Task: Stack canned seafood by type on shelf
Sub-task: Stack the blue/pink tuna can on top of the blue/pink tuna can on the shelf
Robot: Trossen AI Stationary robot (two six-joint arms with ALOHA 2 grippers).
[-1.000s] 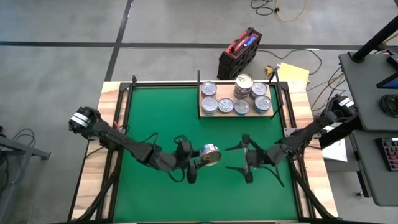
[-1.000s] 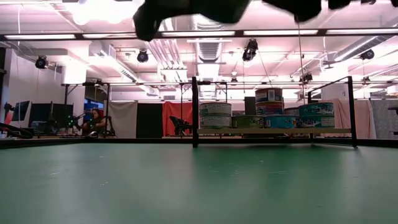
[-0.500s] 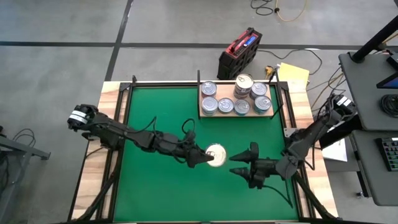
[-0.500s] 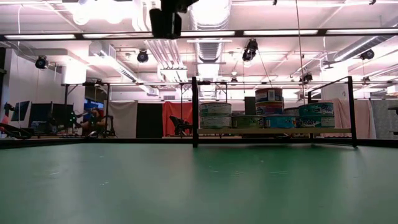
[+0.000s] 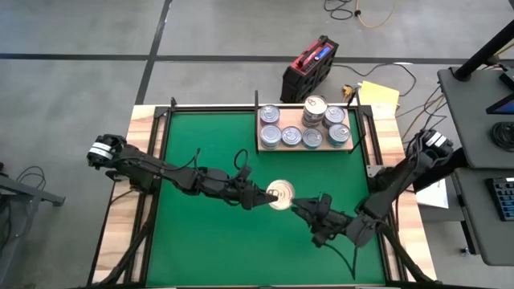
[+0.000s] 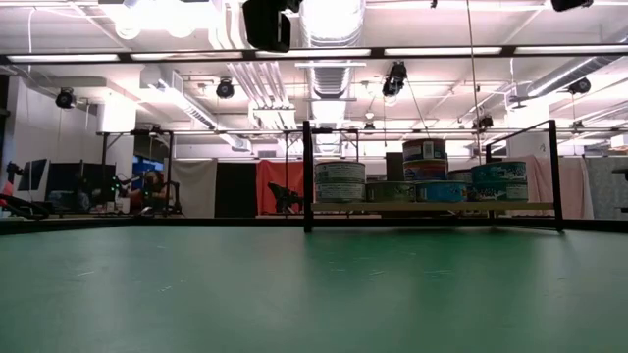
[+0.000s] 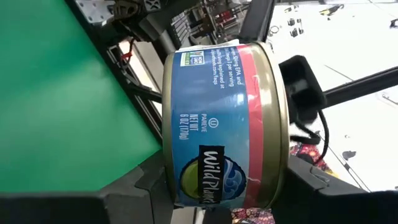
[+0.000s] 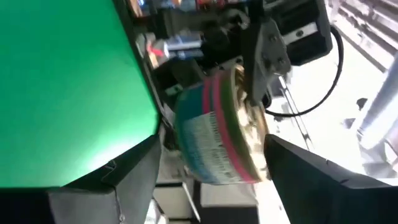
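Moving in since the earlier frame, the right tool (image 5: pixel 299 207) is now sitting just at 4 o'clock of the gold-lidded can (image 5: pixel 280 193), where before it was hanging apart from it over the green mat (image 5: pixel 193 136). The left tool (image 5: pixel 261 197) is gripping this can by its sides, holding it up off the mat near the middle of the tabletop (image 5: pixel 140 124). In the left wrist view the can (image 7: pixel 224 124) is showing a blue label with a red band, clamped between the dark fingers (image 7: pixel 134 193). In the right wrist view the same can (image 8: pixel 214 134) is lying between that tool's spread fingers (image 8: pixel 130 177), with gaps on both sides, so the right tool is standing released around it.

At 12 o'clock on the mat, the shelf (image 5: pixel 261 148) is carrying the other cans (image 5: pixel 291 136): a front row, more behind, and one can (image 5: pixel 315 104) sitting on top of another. In the low view the shelf (image 6: pixel 432 206) is showing the cans (image 6: pixel 340 182) side by side, with the stacked one (image 6: pixel 424 150) standing highest.
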